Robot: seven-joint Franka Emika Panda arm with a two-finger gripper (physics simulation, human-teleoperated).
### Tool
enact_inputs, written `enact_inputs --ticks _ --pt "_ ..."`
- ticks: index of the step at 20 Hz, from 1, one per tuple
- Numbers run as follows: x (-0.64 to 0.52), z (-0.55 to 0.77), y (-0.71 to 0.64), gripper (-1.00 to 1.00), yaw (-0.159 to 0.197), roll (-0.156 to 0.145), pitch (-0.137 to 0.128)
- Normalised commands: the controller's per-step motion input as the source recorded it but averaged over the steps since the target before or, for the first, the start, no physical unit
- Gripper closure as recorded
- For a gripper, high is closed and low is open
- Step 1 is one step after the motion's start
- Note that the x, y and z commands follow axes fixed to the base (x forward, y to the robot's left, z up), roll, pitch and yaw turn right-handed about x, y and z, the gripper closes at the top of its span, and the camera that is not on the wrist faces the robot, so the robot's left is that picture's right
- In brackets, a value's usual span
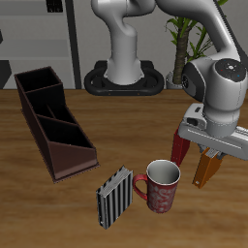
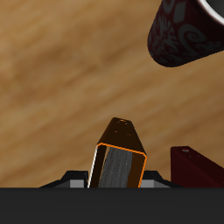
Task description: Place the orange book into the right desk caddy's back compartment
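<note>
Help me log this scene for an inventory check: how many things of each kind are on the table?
Books: 3, namely the orange book, a dark red book and a black-and-white striped book
Mugs: 1, a red patterned mug
Desk caddies: 1, the right desk caddy
Total: 5

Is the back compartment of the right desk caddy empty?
Empty: the back compartment shows only dark walls; the orange book is by the gripper.

Simulated office, wooden desk (image 1: 58, 208), caddy (image 1: 53, 121), plant (image 1: 184, 34)

Wood-grain table (image 1: 39, 208) (matt), glossy mug (image 1: 162, 185).
</note>
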Motion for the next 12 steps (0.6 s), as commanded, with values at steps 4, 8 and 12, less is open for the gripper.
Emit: enact_inputs --ticks 4,8,12 --pt "-0.03 0.17 -0.03 1.00 0.007 0.004 -0.025" --pt "-0.10 0.40 0.00 1.00 0.029 0.010 -0.055" --pt "-0.24 0.61 0.09 1.00 0.058 0.044 -0.071"
